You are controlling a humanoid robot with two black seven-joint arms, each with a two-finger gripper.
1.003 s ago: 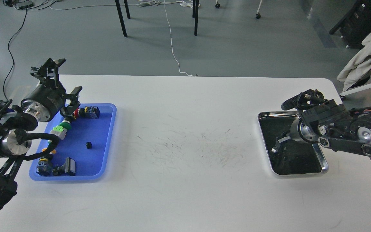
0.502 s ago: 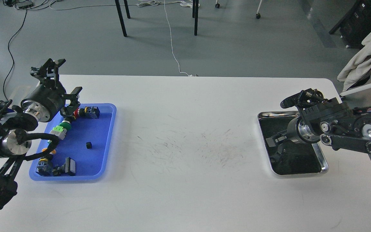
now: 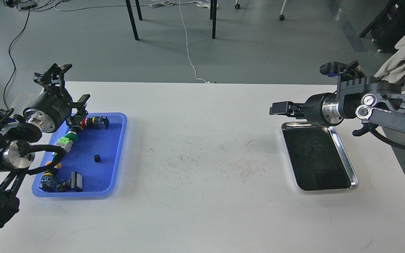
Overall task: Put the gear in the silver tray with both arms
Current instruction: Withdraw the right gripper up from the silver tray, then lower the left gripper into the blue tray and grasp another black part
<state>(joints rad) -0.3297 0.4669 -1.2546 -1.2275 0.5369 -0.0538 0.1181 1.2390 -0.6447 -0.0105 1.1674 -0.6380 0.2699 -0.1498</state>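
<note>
The silver tray [image 3: 347, 162] lies on the table at the right, and a small dark piece [image 3: 309, 149] rests on its dark bottom. My right gripper [image 3: 275, 108] points left and hovers above the tray's far left corner, clear of it. It is seen side-on, so its fingers cannot be told apart, and nothing shows in it. A small black gear-like piece [image 3: 97, 158] lies in the blue tray [image 3: 120, 140] at the left. My left gripper [image 3: 74, 83] is wide open and empty above that tray's far left corner.
The blue tray also holds several coloured push-button parts [image 3: 67, 142] along its left side and a black block [image 3: 76, 181] near its front. The scuffed white table [image 3: 202, 158] lies between the trays. A cloth-draped chair [image 3: 404, 52] stands past the table's right edge.
My right gripper has risen out of the silver tray and swung to its far end, pointing left. The small dark piece now shows uncovered on the tray bottom. The left arm has not moved.
</note>
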